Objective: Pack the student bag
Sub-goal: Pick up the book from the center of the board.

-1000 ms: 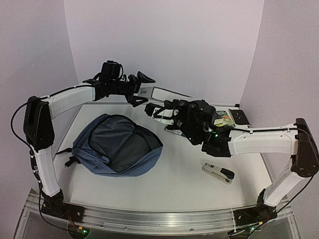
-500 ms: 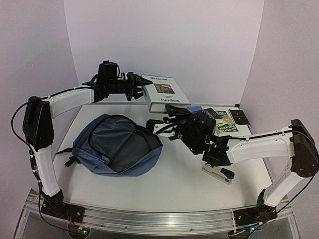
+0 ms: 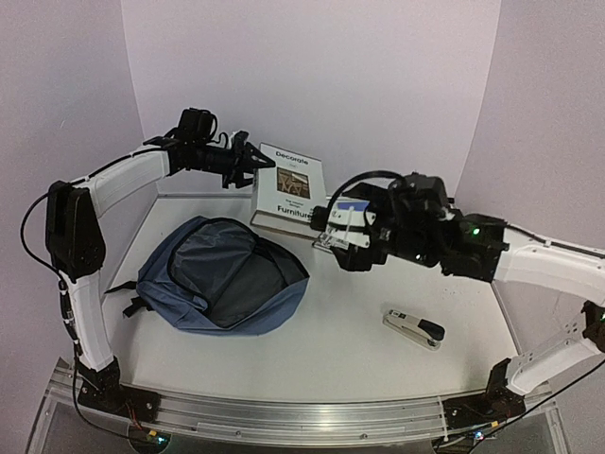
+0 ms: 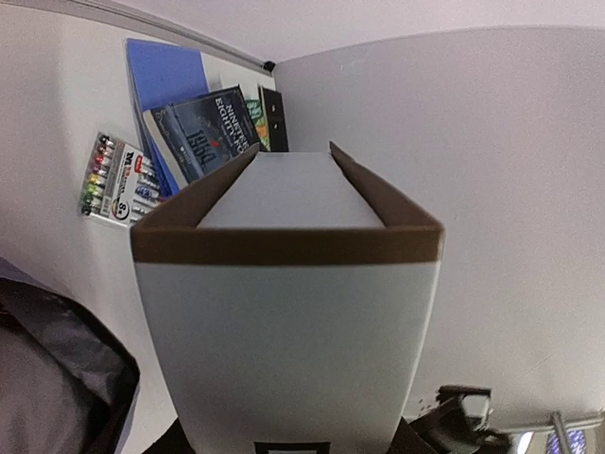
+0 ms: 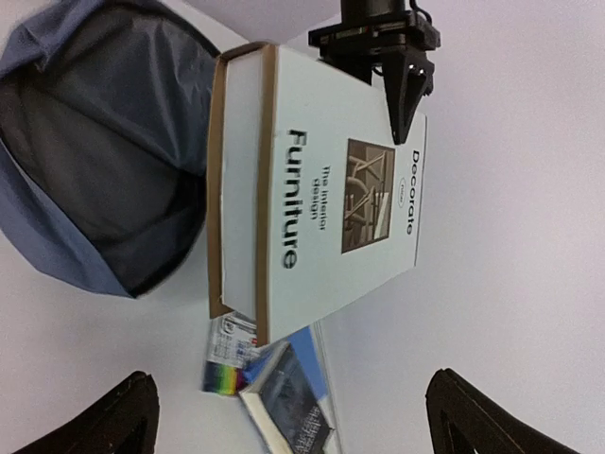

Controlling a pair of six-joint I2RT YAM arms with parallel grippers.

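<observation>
The student bag [image 3: 222, 274] lies open on the left of the table, its dark lining [image 5: 104, 132] showing. My left gripper [image 3: 255, 163] is shut on the spine edge of a thick white book titled "Decorate Furniture" [image 3: 289, 189]. It holds the book upright and off the table, just behind the bag's right side. The book [image 4: 284, 312] fills the left wrist view. From the right wrist view the book [image 5: 321, 189] hangs from the left gripper [image 5: 392, 71]. My right gripper [image 3: 330, 230] stands open and empty, right of the book, apart from it.
A marker pack [image 4: 118, 180], a dark paperback [image 4: 208, 128] and a blue folder [image 4: 165, 71] lie at the back of the table, beyond the book. A stapler [image 3: 413, 328] lies front right. The white walls stand close behind.
The left gripper closed on the book and carried it a little left toward the bag. The right gripper let go, opened wide and drew back to the right.
</observation>
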